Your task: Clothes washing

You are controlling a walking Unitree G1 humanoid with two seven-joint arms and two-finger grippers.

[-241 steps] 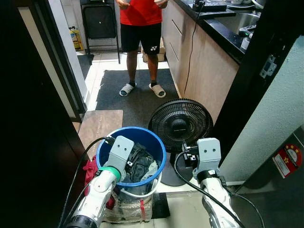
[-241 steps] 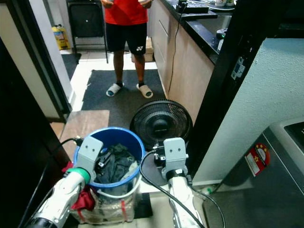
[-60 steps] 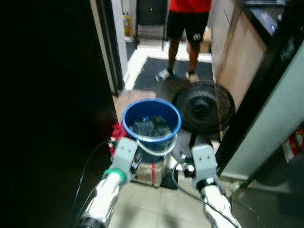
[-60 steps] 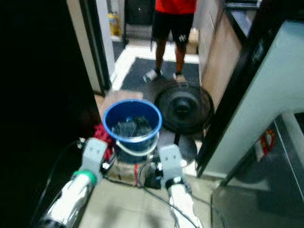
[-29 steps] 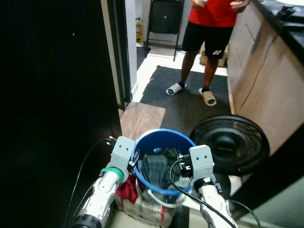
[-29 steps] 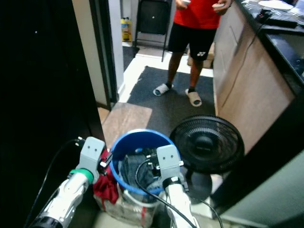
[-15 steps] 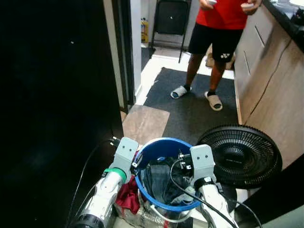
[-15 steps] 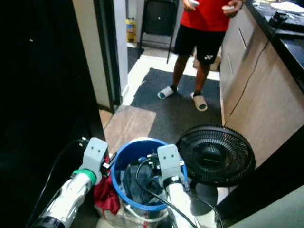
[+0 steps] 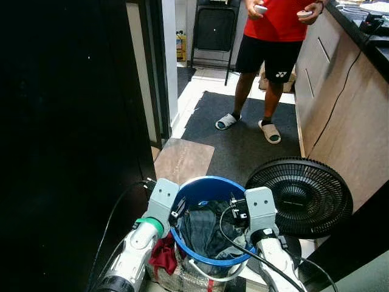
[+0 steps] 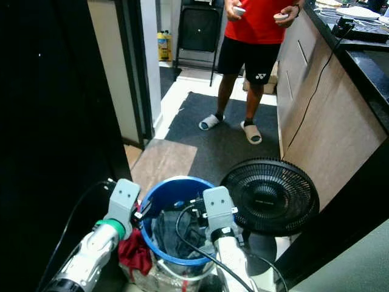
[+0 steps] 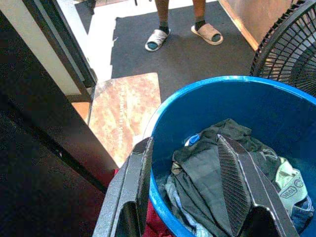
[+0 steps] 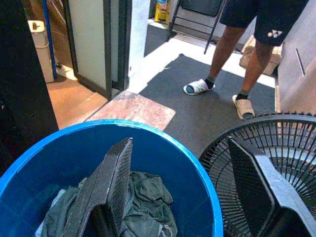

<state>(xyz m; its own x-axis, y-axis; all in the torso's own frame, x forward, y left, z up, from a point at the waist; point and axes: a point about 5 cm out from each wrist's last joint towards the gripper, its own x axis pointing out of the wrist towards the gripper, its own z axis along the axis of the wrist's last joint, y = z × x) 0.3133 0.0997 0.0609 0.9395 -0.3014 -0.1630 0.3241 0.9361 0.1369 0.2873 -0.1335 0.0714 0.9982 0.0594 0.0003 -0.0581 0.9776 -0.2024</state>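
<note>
Closest in, the left gripper (image 11: 190,192) has its fingers spread wide and straddling the near-left rim of the blue bucket (image 9: 209,185), one finger outside the wall and one over the dark clothes (image 9: 203,228) piled inside, while the right gripper (image 12: 185,190) is spread apart too, one finger over the clothes and the other past the right rim, over the black fan (image 9: 299,196). A red cloth (image 9: 163,255) hangs beside the bucket's left side, under the left arm. Further back there's a brown mat (image 9: 183,161), then a dark rug (image 9: 249,143) where a person (image 9: 273,36) in a red shirt and sandals stands by the wooden cabinets (image 9: 334,103).
</note>
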